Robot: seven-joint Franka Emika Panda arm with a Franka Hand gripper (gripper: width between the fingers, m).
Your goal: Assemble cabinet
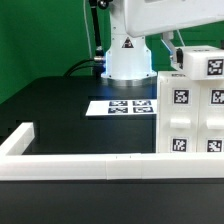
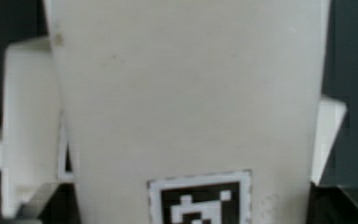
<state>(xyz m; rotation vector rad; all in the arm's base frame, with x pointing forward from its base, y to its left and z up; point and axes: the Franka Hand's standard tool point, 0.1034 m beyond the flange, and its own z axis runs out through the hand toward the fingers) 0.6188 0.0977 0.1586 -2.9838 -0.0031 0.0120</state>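
The cabinet [image 1: 192, 118] is a large white box with several black-and-white tags on its faces, standing at the exterior view's right. A smaller white tagged box [image 1: 203, 62] sits at its top, slightly tilted. My gripper [image 1: 172, 50] is around that box, hanging from the arm above. In the wrist view the white box [image 2: 185, 100] fills the frame, with one tag at its lower edge. My gripper [image 2: 190, 206] has a dark finger on each side of it, pressed against it. The fingertips themselves are mostly hidden.
A long low white L-shaped rail [image 1: 90, 164] runs along the front and up the left side. The marker board [image 1: 126, 105] lies flat on the black table in front of the robot's base [image 1: 128, 62]. A green wall stands behind.
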